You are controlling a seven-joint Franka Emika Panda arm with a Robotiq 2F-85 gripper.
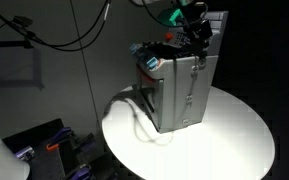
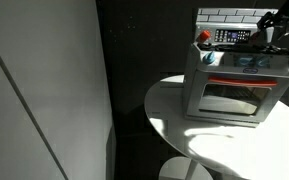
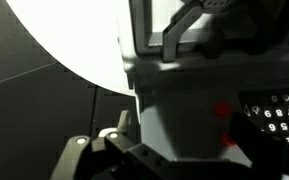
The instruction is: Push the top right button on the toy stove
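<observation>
The toy stove [image 1: 179,90] is a grey box with a tall front door, standing on a round white table [image 1: 234,140]. It also shows in an exterior view [image 2: 234,88] with its brick-patterned back panel [image 2: 224,14] and small control panel [image 2: 229,37]. My gripper [image 1: 196,38] hovers at the stove's top near the back panel, and it shows in an exterior view [image 2: 271,33] at the top right. In the wrist view the grey stove body [image 3: 179,120] fills the right part of the frame, with two red buttons [image 3: 222,110] and white-marked keys [image 3: 279,112]. The fingers [image 3: 124,128] look open and empty.
The round white table's rim [image 2: 164,105] lies close around the stove. The shadow of a cable [image 1: 139,115] falls on the table. Dark cables hang behind [image 1: 84,30]. A pale wall panel [image 2: 44,90] stands beside the table. Clamps sit on a black stand.
</observation>
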